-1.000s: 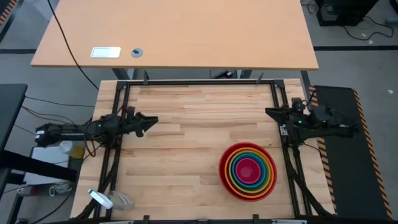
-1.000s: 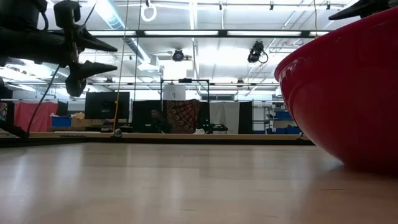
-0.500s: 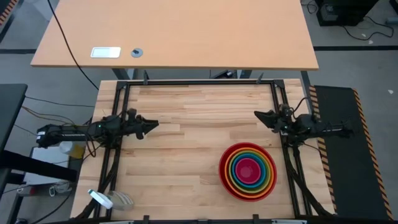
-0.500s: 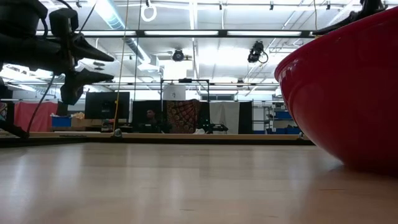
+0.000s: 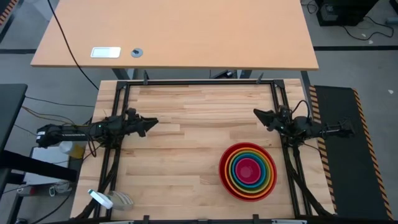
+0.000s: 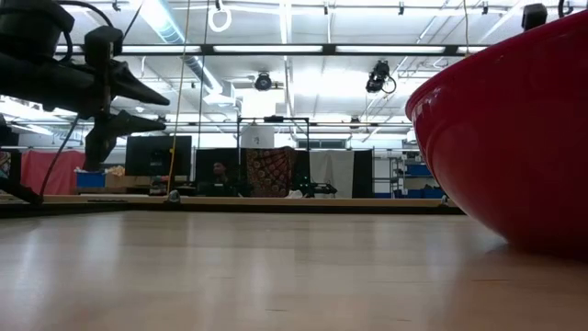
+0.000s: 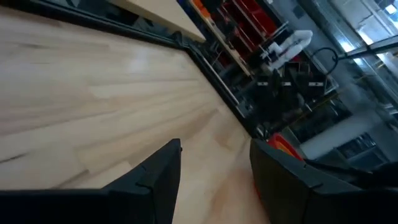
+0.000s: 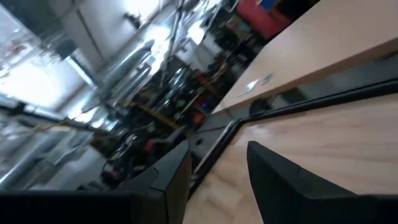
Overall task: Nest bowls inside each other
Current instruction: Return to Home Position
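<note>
The bowls (image 5: 247,171) sit nested on the table near its right front: red outermost, then orange, lime green, blue, and magenta-pink in the middle. The red bowl's wall (image 6: 514,129) fills the right of the low view. My left gripper (image 5: 154,122) hovers open at the table's left edge, pointing right. My right gripper (image 5: 257,114) hovers open at the right edge, beyond the bowls, pointing left. Neither has anything between its fingers, as the left wrist view (image 7: 214,177) and the right wrist view (image 8: 217,168) show.
A black frame (image 5: 193,82) runs round the wooden table. A second, lighter table (image 5: 186,37) stands behind it, with a white card (image 5: 105,52) and a small round disc (image 5: 136,52) on it. Bare wood lies left of the bowls.
My right gripper has come down and reached toward the table's left, its arm stretching out level from the right edge. My left gripper has kept its place, tipping down a little. The bowls have not moved.
</note>
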`<state>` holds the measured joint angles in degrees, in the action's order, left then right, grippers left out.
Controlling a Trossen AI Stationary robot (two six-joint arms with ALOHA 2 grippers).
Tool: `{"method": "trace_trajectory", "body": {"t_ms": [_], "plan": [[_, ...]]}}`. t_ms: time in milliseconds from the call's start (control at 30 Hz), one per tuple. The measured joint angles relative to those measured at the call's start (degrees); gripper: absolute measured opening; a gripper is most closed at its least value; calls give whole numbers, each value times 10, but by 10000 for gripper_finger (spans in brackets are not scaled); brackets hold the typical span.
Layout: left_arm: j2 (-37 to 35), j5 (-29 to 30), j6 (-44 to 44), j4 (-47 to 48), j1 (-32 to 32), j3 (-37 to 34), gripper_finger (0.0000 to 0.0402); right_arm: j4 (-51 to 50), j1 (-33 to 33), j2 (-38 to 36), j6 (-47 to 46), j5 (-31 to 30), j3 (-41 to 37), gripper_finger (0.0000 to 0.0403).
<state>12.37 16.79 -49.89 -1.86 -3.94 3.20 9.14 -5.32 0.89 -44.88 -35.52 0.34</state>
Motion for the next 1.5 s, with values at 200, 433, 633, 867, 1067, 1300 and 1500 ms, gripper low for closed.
{"method": "trace_trajectory", "body": {"t_ms": [200,433,633,867,1067,1300,1500], "plan": [[0,6,120,32,0,0,194,-19,0,0,114,-4,0,164],[0,6,338,69,0,0,194,-45,0,2,496,-6,0,164],[0,6,338,64,0,0,194,-46,0,2,537,-6,0,164],[0,6,336,64,0,0,194,-46,0,2,538,-5,0,164],[0,6,336,64,0,0,194,-46,0,2,538,-5,0,164],[0,6,336,64,0,0,194,-46,0,2,538,-4,0,164],[0,6,336,64,0,0,194,-46,0,2,538,-4,0,164]]}}
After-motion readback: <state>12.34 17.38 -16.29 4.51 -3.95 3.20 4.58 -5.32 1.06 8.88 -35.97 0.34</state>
